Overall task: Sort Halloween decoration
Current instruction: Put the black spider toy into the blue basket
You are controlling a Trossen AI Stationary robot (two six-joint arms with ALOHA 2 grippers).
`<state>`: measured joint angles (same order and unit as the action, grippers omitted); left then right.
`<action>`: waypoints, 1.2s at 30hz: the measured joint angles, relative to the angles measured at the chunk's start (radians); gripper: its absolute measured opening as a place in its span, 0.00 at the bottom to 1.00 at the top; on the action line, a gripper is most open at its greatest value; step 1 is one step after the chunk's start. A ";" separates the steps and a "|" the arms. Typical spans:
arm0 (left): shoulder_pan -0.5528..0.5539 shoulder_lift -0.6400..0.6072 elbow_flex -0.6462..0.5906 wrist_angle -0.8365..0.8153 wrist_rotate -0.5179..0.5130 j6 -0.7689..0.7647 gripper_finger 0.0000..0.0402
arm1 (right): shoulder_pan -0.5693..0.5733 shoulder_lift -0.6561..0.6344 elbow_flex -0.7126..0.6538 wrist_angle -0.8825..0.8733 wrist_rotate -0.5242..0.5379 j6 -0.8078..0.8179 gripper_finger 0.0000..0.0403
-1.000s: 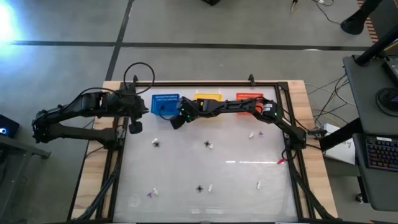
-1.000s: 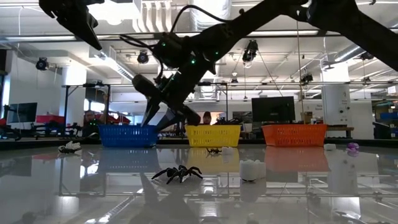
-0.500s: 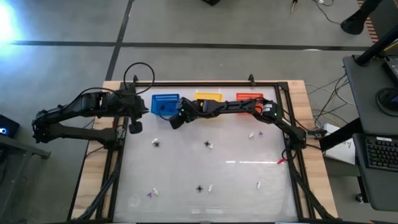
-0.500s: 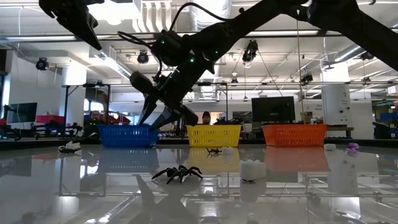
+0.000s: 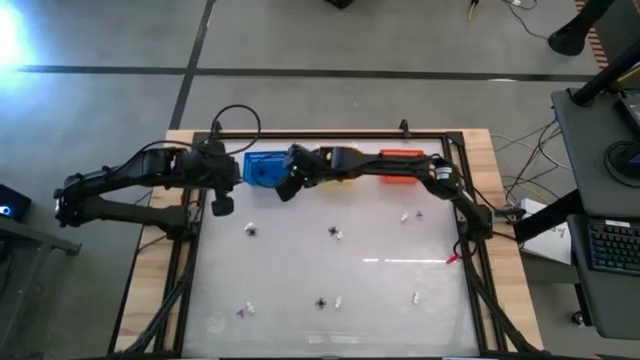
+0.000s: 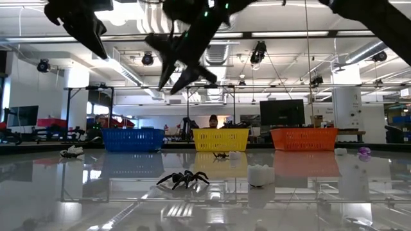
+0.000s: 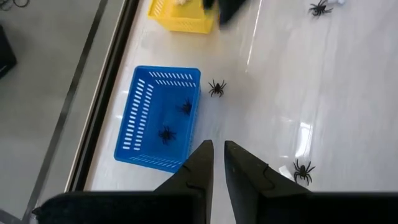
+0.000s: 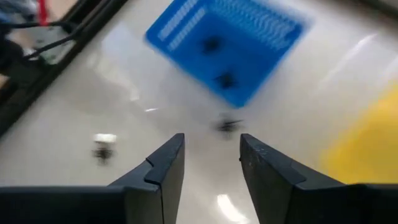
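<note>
From above, the right gripper (image 5: 287, 189) reaches across to the blue basket (image 5: 262, 168), while the left gripper (image 5: 220, 205) waits just off its other side. Spiders and pale trinkets (image 5: 337, 234) dot the glossy table (image 5: 400, 300). At table level, a leggy black spider (image 6: 183, 178) sits up front, and both grippers hang high. The left wrist shows its fingers nearly pinched, empty, two spiders inside the slotted basket (image 7: 159, 118). The right wrist shows its fingers spread, holding nothing, one spider (image 8: 227, 126) lying beyond them.
</note>
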<state>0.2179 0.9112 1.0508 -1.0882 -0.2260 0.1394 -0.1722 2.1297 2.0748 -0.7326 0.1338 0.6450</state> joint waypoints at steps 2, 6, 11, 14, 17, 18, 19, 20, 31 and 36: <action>0.000 0.010 0.000 0.000 0.000 -0.001 0.08 | 0.011 -0.032 0.045 -0.100 0.077 -0.029 0.38; 0.000 0.038 0.000 0.010 0.000 0.000 0.14 | 0.040 -0.111 0.103 -0.241 0.195 -0.038 0.38; 0.000 0.101 0.000 0.064 0.015 -0.003 0.25 | 0.079 -0.198 0.092 -0.311 0.327 -0.009 0.39; 0.000 0.150 -0.006 0.087 0.034 -0.003 0.29 | 0.095 -0.234 0.082 -0.344 0.375 0.013 0.39; 0.000 0.186 -0.030 0.142 0.034 0.014 0.29 | 0.100 -0.260 0.081 -0.372 0.391 0.034 0.39; 0.000 0.195 -0.042 0.178 0.034 0.023 0.29 | 0.099 -0.264 0.081 -0.381 0.391 0.035 0.39; 0.000 0.202 -0.054 0.215 0.034 0.035 0.29 | 0.098 -0.266 0.081 -0.388 0.392 0.035 0.39; 0.000 0.208 -0.066 0.248 0.034 0.048 0.29 | 0.098 -0.267 0.080 -0.398 0.392 0.036 0.39; 0.001 0.357 -0.185 0.509 0.122 0.087 0.27 | 0.098 -0.274 0.079 -0.536 0.392 -0.003 0.39; 0.023 0.463 -0.195 0.583 0.124 0.077 0.27 | 0.098 -0.292 0.079 -0.549 0.392 -0.017 0.39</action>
<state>0.2405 1.3745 0.8557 -0.5052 -0.1025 0.2166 -0.0742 1.8377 2.1540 -1.2814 0.5256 0.6284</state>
